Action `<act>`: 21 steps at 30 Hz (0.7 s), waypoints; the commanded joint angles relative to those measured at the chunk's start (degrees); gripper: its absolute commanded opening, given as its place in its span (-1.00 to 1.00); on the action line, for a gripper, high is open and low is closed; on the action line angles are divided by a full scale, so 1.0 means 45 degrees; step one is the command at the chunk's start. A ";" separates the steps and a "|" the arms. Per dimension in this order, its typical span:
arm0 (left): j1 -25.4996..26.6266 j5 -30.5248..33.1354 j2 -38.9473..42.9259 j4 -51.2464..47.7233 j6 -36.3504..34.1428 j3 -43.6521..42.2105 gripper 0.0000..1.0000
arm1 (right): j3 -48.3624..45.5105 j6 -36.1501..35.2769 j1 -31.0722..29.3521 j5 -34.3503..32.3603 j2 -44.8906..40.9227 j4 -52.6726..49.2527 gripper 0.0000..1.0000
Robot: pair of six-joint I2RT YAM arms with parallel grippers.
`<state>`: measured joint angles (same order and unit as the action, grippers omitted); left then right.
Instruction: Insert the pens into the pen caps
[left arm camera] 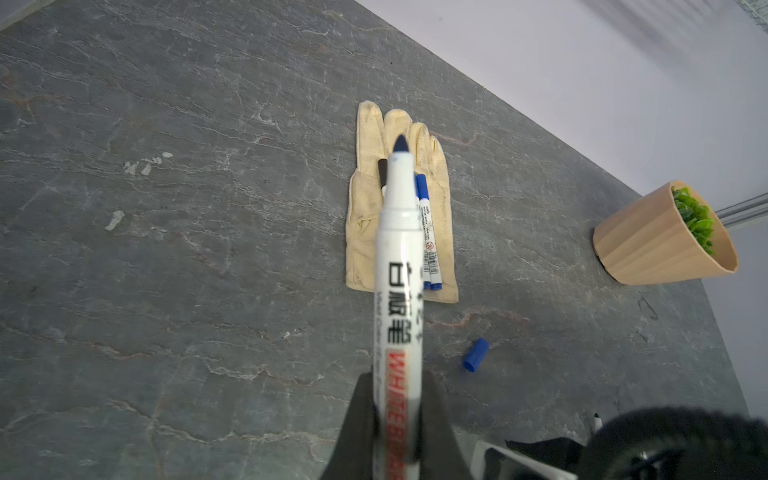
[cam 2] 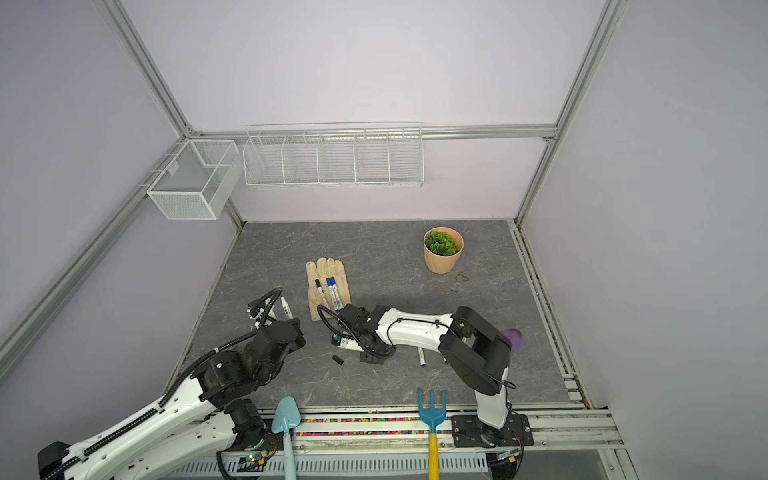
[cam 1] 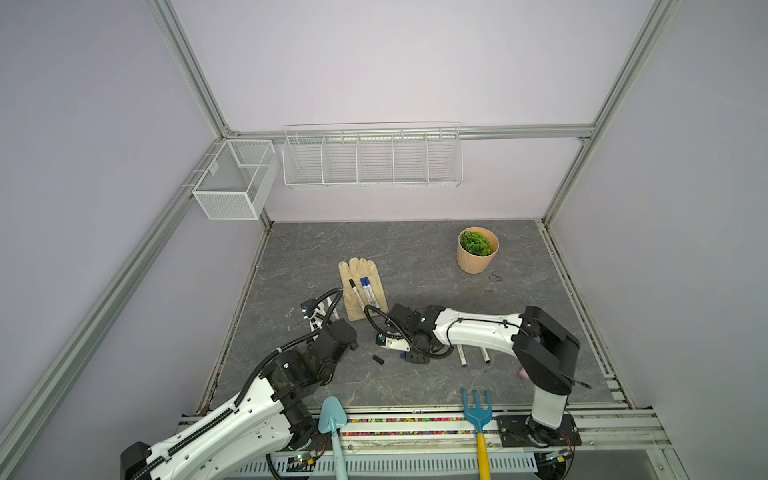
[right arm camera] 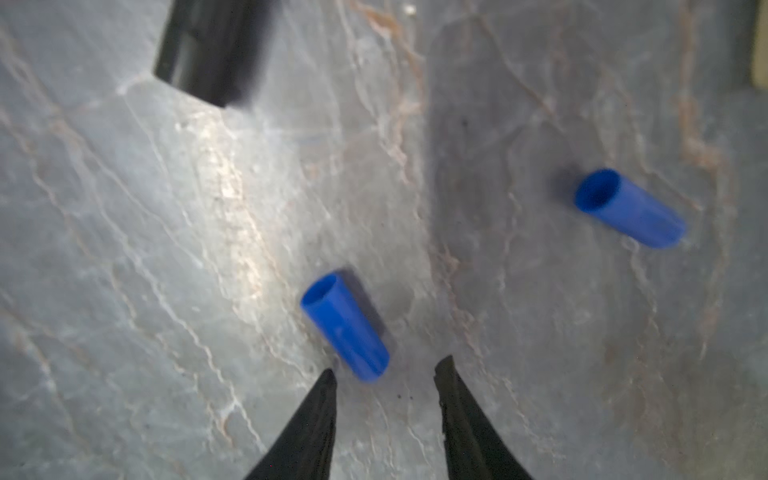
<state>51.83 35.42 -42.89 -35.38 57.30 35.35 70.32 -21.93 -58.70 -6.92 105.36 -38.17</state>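
Left end effector [left arm camera: 398, 386] clamped on pen [left arm camera: 398, 270], tip bare and blue; right end effector [right arm camera: 386, 368] jaws apart, gripping nothing, low over table [right arm camera: 124, 249]; blue cap [right arm camera: 343, 324] lies on table just ahead of its tips; second blue cap [right arm camera: 629, 208] well apart to one side; black cap [right arm camera: 212, 50] farther off, blurred; three capped pens [cam 1: 365, 291] lie side by side on glove [cam 1: 353, 270]; two more pens [cam 1: 462, 357] on table beside right arm [cam 1: 478, 330].
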 commanded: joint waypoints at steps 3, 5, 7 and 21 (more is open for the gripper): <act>-0.0199 -0.0452 -0.0596 0.1056 -0.0098 0.0485 -1.00 | -0.0592 0.3295 0.0651 0.2633 -0.2104 -0.0738 -0.03; -0.0387 -0.0798 -0.0683 0.1328 -0.0095 0.0486 -1.00 | -0.0498 0.4443 0.0933 0.2472 -0.2205 -0.0985 -0.01; -0.0580 -0.1234 -0.0883 0.1546 -0.0152 0.0520 -1.00 | 0.0162 0.5501 0.1334 0.2801 -0.1844 -0.1427 0.06; -0.0666 -0.1359 -0.0923 0.1279 0.0045 0.0659 -1.00 | 0.5406 0.8931 0.3020 0.6508 0.3731 -0.3021 0.31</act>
<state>49.12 28.58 -48.60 -28.56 56.77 36.86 92.25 14.50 -45.67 19.81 121.54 -48.69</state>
